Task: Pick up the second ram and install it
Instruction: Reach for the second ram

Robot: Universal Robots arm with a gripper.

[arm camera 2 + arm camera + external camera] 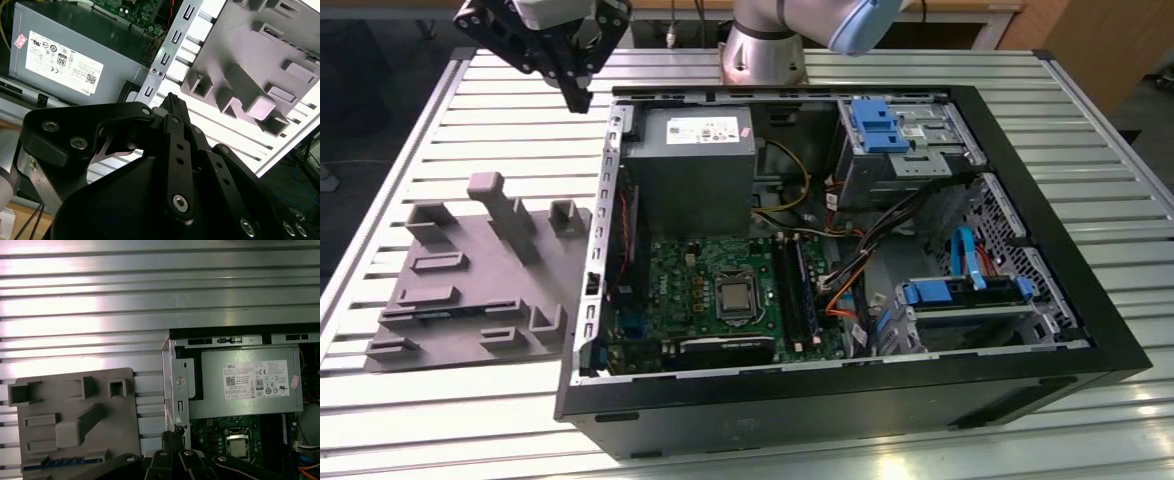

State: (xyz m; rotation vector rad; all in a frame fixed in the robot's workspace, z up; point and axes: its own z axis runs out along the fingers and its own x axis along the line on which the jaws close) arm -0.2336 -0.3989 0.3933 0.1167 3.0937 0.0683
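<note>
A thin dark-blue strip, apparently the second ram [65, 460], lies on edge in a slot of the grey plastic block [75, 425], at the block's end away from the tall posts. My gripper [578, 100] hangs high over the slatted table, beyond the back left corner of the open computer case [1107, 350] in the exterior view. In both wrist views its black fingertips [173, 436] press together with nothing between them. The gripper [171, 100] is well apart from the block [250, 75]. The green board [720, 290] with its long black slots [794, 290] lies inside the case.
The grey power supply [687, 165] fills the case's back left part. Blue drive brackets [881, 125] and orange and blue cables [847, 290] sit on the exterior view's right. The arm's base [767, 50] stands behind the case. The grey block [467, 280] has upright posts.
</note>
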